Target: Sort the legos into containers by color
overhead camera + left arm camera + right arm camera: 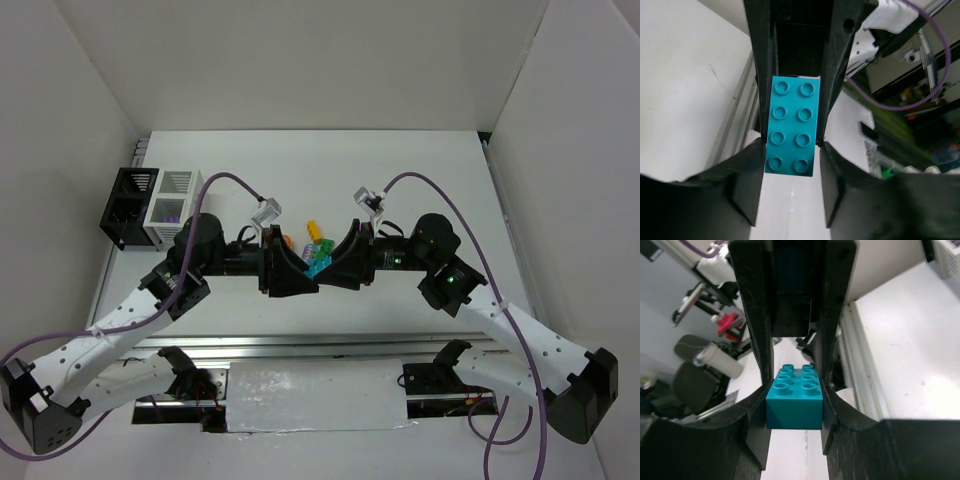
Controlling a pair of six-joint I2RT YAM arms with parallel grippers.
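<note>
**Top view.** Both arms reach inward and meet nose to nose over mid-bench (pixel 420 170). The left end effector (pixel 293 268) and right end effector (pixel 342 262) face each other with the teal brick (pixel 318 266) between them. It appears to be off the surface, though that is hard to confirm from above. A yellow brick (pixel 313 230), green brick (pixel 326 246) and orange brick (pixel 287 241) lie loose just behind the meeting point. The black container (pixel 112 215) and white container (pixel 180 181) adjoin at far left, well apart from the teal brick. Something purple shows inside the white one.

**Left wrist.** The teal brick has its studs toward the camera, long axis along the fingers. Its near end sits between the left fingers (pixel 747 190), its far end between the opposing pair. A narrow gap is visible on the right side, so the left end effector is still closing on the brick.

**Right wrist.** The same brick is seen end-on, studs up, flush against the right fingers (pixel 757 430) on both sides. The right end effector is clamped on it.

**Judgement.** The closing left grip reads as a handover. The containers stand on the left arm's side, so passing the brick leftward makes sense. Each end effector takes one end, which leaves room for the other. Once the left has clamped on, the right must let go before the left draws away, or the brick may twist or drop.
</note>
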